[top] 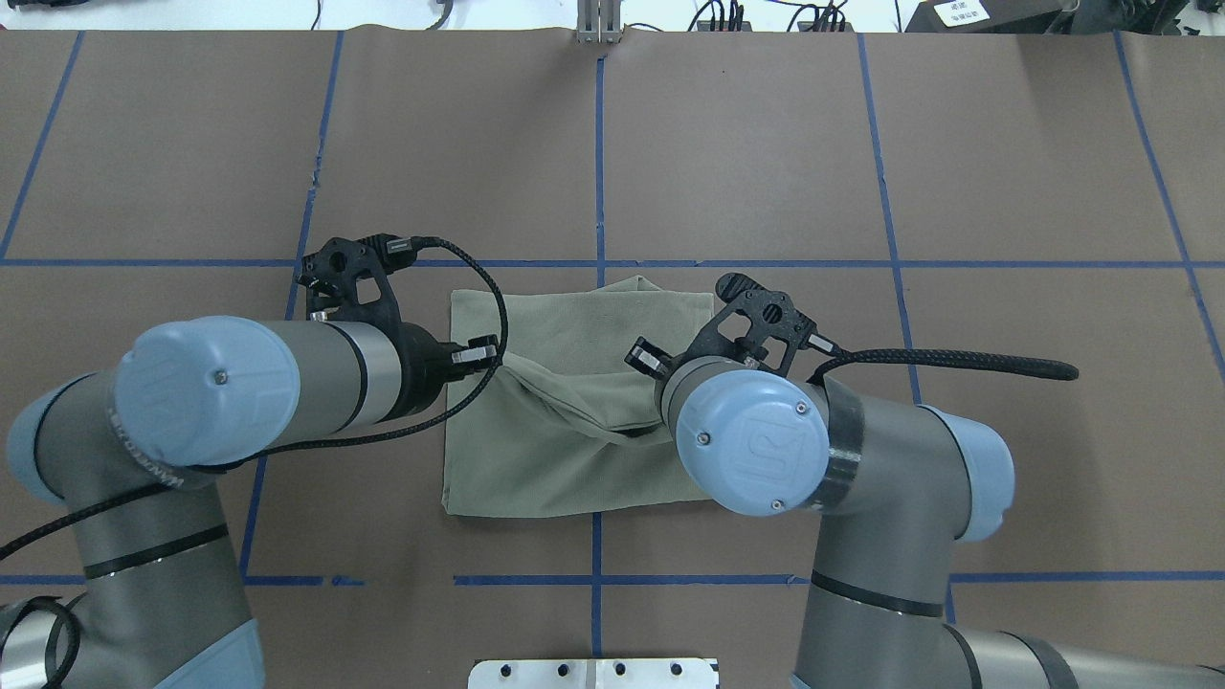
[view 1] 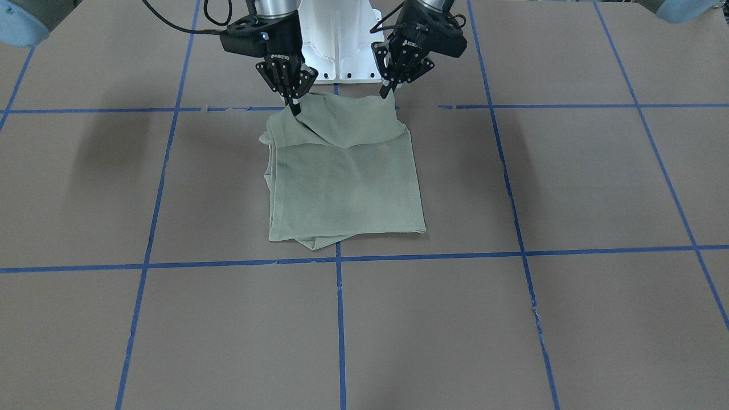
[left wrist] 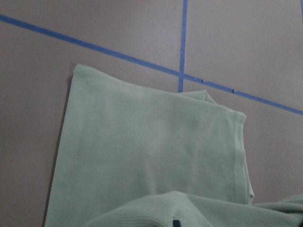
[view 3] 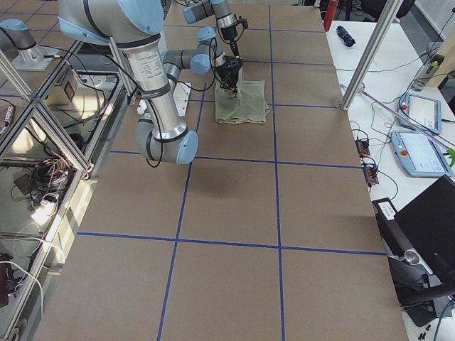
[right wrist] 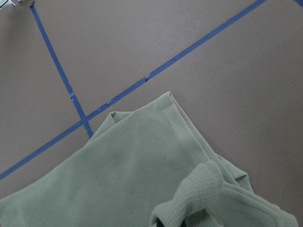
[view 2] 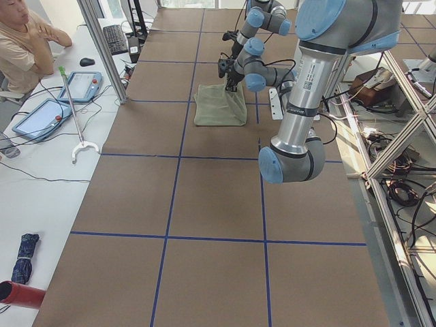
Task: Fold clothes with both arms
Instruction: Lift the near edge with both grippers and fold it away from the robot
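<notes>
So the sage-green knit shirt (view 1: 347, 182) is folded into a rough rectangle in the middle of the brown surface (view 1: 569, 182), on the robot's side, across one of the blue tape lines (view 1: 340, 296). Its far edge stops just short of a tape line, with a bit of an under layer poking out there. The left end effector (view 1: 389, 89) is clenched on one near corner and the right end effector (view 1: 294, 107) on the other. Both hold that edge up off the surface, so the cloth sags between them while the rest lies flat.
</notes>
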`<state>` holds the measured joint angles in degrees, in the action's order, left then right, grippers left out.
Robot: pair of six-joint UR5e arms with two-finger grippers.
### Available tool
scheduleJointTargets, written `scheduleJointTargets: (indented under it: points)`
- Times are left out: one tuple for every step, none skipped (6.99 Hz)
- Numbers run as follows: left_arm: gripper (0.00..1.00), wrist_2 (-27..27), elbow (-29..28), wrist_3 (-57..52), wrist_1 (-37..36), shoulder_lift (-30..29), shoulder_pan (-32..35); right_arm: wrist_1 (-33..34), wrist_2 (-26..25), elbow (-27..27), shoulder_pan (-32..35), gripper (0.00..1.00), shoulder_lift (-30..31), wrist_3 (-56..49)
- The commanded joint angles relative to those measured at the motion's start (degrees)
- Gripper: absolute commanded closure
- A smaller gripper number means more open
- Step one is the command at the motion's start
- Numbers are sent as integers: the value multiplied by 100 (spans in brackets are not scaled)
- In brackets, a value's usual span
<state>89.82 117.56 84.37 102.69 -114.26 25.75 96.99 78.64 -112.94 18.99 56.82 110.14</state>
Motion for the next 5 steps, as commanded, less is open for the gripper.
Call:
scheduleJointTargets:
  points:
    - [100, -8, -765, -306, 381, -79, 298, -84, 72, 752, 218, 100, -371, -72]
    - [100, -17, -1231, -324, 784, -175, 316, -84, 150, 1000, 280, 100, -478, -81]
    - [100, -35, -1575, -333, 979, -245, 316, -93, 151, 1176, 315, 100, -583, -90]
    - [100, -43, -1717, -342, 1095, -272, 316, -93, 169, 1273, 359, 100, -610, -98]
    - [100, -44, -1754, -342, 1096, -272, 308, -162, 264, 1422, 429, 100, -654, -159]
